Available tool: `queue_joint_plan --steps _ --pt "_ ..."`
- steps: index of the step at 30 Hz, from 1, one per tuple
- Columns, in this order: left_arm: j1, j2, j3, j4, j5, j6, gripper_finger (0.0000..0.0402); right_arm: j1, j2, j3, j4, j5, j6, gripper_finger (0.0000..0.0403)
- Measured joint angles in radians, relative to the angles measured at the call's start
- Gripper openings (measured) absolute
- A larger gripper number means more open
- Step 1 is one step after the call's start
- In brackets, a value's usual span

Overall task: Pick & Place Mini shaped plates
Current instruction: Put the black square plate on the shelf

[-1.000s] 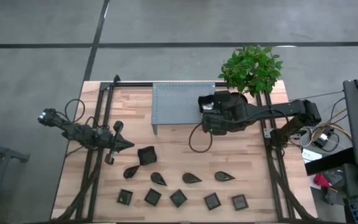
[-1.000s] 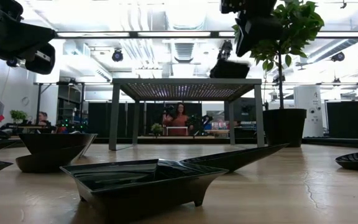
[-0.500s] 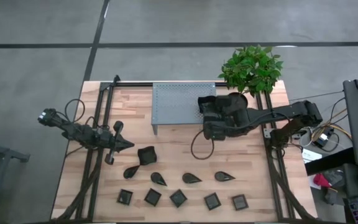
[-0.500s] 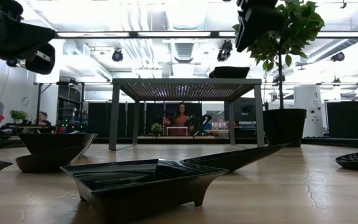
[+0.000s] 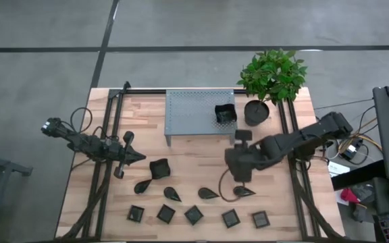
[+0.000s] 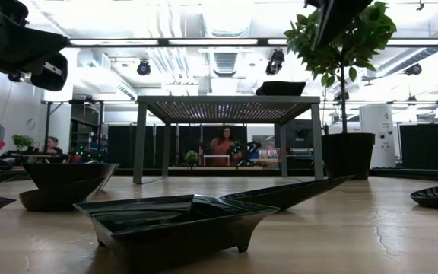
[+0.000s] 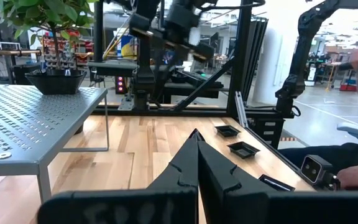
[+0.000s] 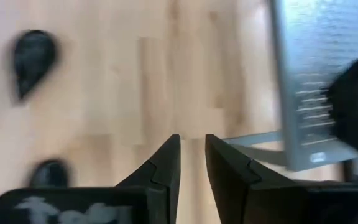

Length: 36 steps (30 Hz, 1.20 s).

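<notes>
One wavy-edged black mini plate (image 5: 225,113) rests flat on the right end of the grey perforated stand (image 5: 194,108); the low view shows this plate (image 6: 281,88) on the stand's top. Several more mini plates lie on the wood nearer the front: a wavy square (image 5: 159,168), a row of teardrops (image 5: 207,193) and a row of small squares (image 5: 194,214). My right gripper (image 5: 231,164) hovers over bare wood between stand and teardrops, slanting down, its fingers (image 8: 166,158) slightly apart with nothing between them. My left gripper (image 5: 137,156) waits at the left, shut and empty (image 7: 197,140).
A potted green plant (image 5: 273,73) in a black round pot (image 5: 256,112) stands just right of the stand. Black frame rails (image 5: 107,162) run along both table sides. A cable loop (image 5: 229,196) hangs from the right arm over a teardrop plate. People show in the room beyond.
My right gripper has let go of the wavy plate, which went from tilted just above the stand to lying flat on its top. The gripper then swung away from the stand toward the table's near edge, turning as it went. My left arm kept still.
</notes>
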State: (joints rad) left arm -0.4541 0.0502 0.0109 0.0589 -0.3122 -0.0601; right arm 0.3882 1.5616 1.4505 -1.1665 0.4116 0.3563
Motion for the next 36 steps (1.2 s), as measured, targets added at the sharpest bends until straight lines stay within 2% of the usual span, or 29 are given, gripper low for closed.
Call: queue_joint_plan --steps 6,13,22,25,33,36 --pt "0.0 0.0 0.0 0.0 0.0 0.0 0.0 0.124 0.005 -0.018 0.004 -0.029 0.115 0.0067" --pt "0.0 0.0 0.0 0.0 0.0 0.0 0.0 0.256 0.044 -0.134 0.096 -0.035 0.289 0.0087" --pt "0.0 0.001 0.0 0.0 0.0 0.0 0.0 0.346 0.153 -0.165 0.124 -0.134 0.397 0.0089" --pt "0.0 0.001 0.0 0.0 0.0 0.0 0.0 0.362 0.185 -0.166 0.125 -0.196 0.411 0.0083" --pt "0.0 0.002 0.0 0.0 0.0 0.0 0.0 0.43 0.209 -0.166 0.128 -0.353 0.524 0.0068" --pt "0.0 0.002 0.0 0.0 0.0 0.0 0.0 0.472 0.209 -0.166 0.131 -0.375 0.581 0.007"
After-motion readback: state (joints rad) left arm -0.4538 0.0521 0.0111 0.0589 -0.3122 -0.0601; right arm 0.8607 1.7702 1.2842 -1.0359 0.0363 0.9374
